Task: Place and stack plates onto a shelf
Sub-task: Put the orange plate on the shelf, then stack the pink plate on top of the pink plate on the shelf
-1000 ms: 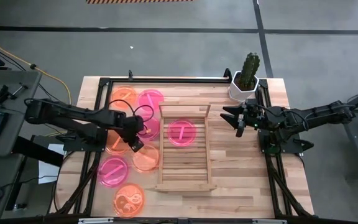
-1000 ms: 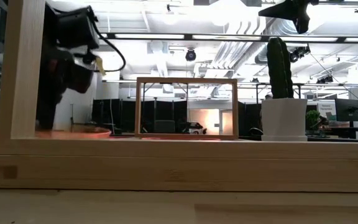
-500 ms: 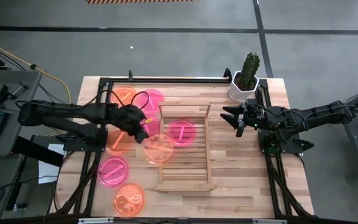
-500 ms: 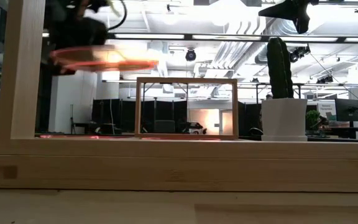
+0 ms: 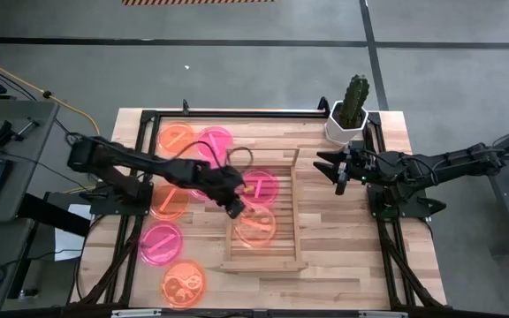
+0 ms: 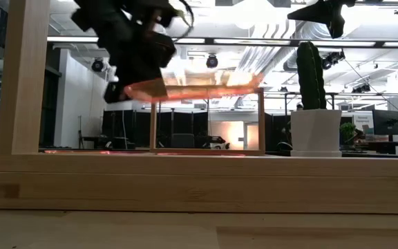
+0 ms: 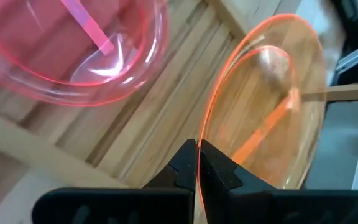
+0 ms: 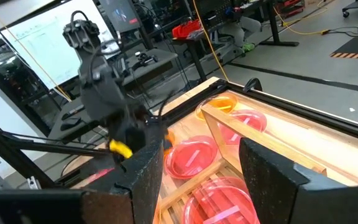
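My left gripper (image 5: 235,208) is shut on an orange plate (image 5: 257,225) and holds it over the near half of the light-wood shelf (image 5: 263,258). A pink plate (image 5: 259,185) lies flat on the slats of the shelf's far half, below the raised rail (image 5: 262,155). Several more pink and orange plates lie flat on the table left of the shelf, among them one orange (image 5: 168,201) and one pink (image 5: 161,243). My right gripper (image 5: 336,168) waits open to the right of the shelf, near the cactus. My left gripper pinches the orange plate's rim (image 7: 204,134) between its two shut fingers, at the plate's left edge. It comes at the plate from the table's left, slanting down. In the low view the plate (image 6: 199,86) hangs clear above the shelf, nearly level and slightly tilted.
A potted cactus (image 5: 352,110) stands at the table's far right corner, close to my right gripper. A black frame (image 5: 237,113) runs around the table's edges. Bare wood shows between the shelf and the right arm.
My left gripper has lifted an orange plate off the table left of the shelf. It has carried the plate up and to the right, and holds it now above the shelf's near half. The right arm has kept still.
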{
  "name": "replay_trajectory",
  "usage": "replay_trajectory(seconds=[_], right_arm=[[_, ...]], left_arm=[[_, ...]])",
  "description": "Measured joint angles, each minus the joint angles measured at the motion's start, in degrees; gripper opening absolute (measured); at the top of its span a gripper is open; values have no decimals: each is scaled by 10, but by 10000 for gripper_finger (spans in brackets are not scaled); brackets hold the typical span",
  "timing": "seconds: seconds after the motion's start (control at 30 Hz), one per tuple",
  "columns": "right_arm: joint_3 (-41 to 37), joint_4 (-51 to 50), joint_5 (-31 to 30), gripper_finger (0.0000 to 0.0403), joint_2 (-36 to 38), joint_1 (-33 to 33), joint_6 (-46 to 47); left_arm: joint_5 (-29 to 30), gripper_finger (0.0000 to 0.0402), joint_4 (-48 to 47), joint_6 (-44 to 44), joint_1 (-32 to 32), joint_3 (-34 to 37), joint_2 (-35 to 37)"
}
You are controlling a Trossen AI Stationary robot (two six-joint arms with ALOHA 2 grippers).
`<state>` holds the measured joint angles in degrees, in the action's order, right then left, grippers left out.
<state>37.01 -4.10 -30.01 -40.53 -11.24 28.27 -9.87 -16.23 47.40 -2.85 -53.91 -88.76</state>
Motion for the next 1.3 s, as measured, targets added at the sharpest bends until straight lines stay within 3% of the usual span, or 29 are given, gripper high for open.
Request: replay_trajectory(seconds=[0.23,0.5,0.73,1.13,1.3], right_arm=[[0,-2,0,195,0,0,0],[0,-10,0,195,0,0,0],[0,-11,0,195,0,0,0],[0,-13,0,195,0,0,0],[0,-13,0,195,0,0,13]], left_arm=[[15,0,12,5,-15,-43,-93],[15,0,37,6,-23,-57,-127],[29,4,23,-5,-25,-57,-128],[29,67,10,-21,-25,-57,-127],[15,89,5,-41,10,-56,-77]])
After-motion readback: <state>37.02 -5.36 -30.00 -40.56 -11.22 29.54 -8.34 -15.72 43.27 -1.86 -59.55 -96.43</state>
